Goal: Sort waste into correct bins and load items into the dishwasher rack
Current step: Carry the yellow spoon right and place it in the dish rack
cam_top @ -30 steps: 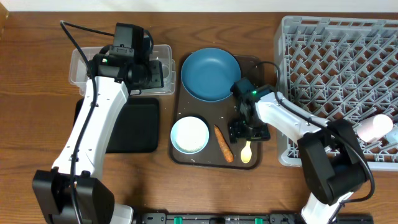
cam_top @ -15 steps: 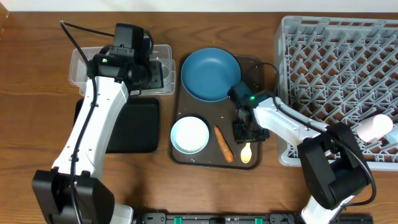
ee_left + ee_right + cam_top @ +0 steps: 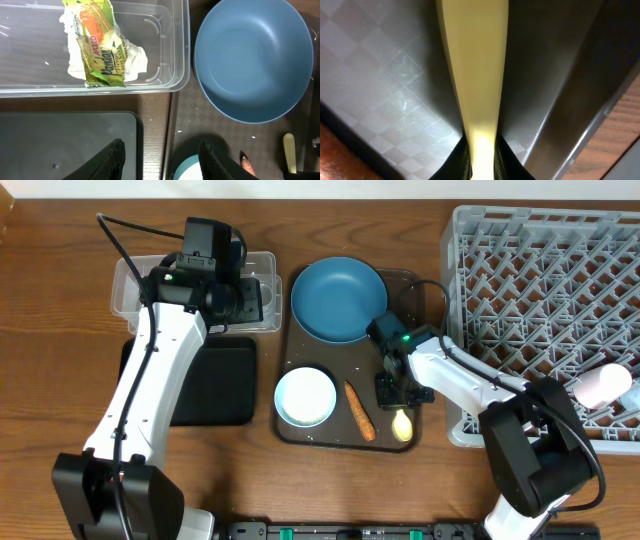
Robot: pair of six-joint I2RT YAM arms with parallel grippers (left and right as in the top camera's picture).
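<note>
My right gripper [image 3: 397, 392] is shut on the handle of the yellow spoon [image 3: 402, 425], which lies on the brown serving tray [image 3: 290, 430]. In the right wrist view the spoon handle [image 3: 475, 75] runs up from between the closed fingers [image 3: 460, 162]. My left gripper [image 3: 162, 162] hangs open and holds nothing, near the clear tub [image 3: 130, 290]. The tub holds a white tissue wad [image 3: 135, 60] and a green-and-orange wrapper [image 3: 102, 45]. A carrot piece [image 3: 359, 411] lies left of the spoon. The dark blue plate [image 3: 338, 300] and the white bowl [image 3: 305, 397] sit on the same tray.
The grey dishwasher rack [image 3: 545, 320] fills the right side, with a white-and-pink cup [image 3: 605, 385] lying in it. The black tray [image 3: 215, 385] lies under my left arm, in front of the tub. A few rice grains [image 3: 178, 131] dot the serving tray.
My right gripper has closed on the spoon handle, and the spoon has shifted slightly down and to the right. The left arm has not moved.
</note>
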